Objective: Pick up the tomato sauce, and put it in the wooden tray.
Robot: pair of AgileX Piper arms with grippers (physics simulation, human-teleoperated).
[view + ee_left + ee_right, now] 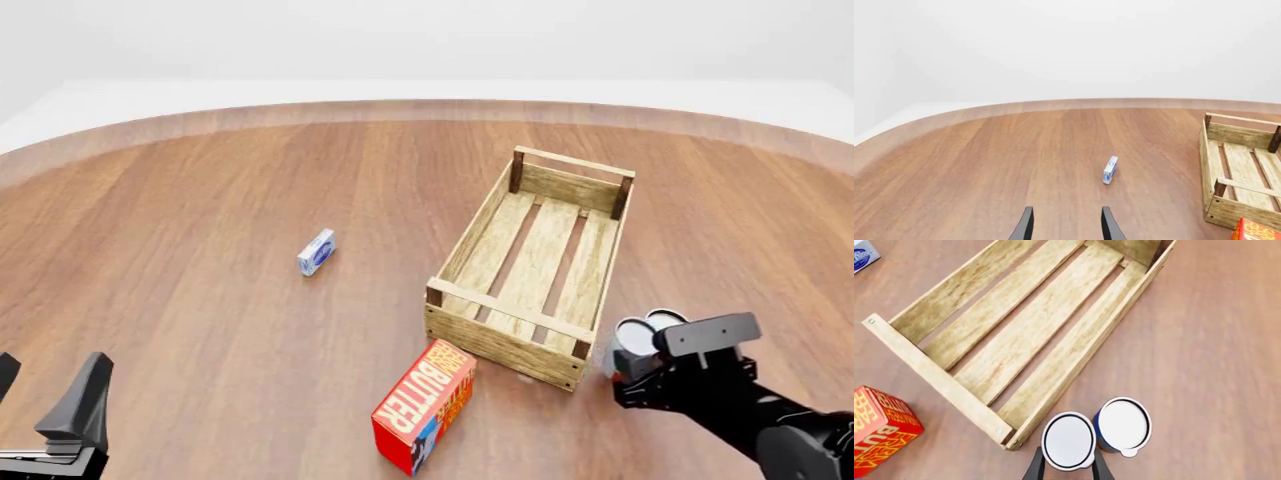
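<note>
surface: round reddish-brown wood table (200,200), plain white room
sauce: small silver-topped tomato sauce can (1068,441) by the slatted light-wood tray (1021,315) corner, right gripper (1067,466) fingers straddling it, grip unclear
left gripper (1066,223): jaws apart, holding nothing

Reddish-brown wood-grain counter (200,200) with a paler rim, against a plain white backdrop. Light, straw-coloured slatted wooden tray (531,262) with darker brown corner posts. Silver-white top with a thin dark ring on the tomato sauce (1068,440); beside it a can (1123,423) with a white top and blue side. Red butter box (424,405) with yellow lettering. Small white-and-blue box (316,251). Black left hand (1066,227) and right hand (1067,467).
</note>
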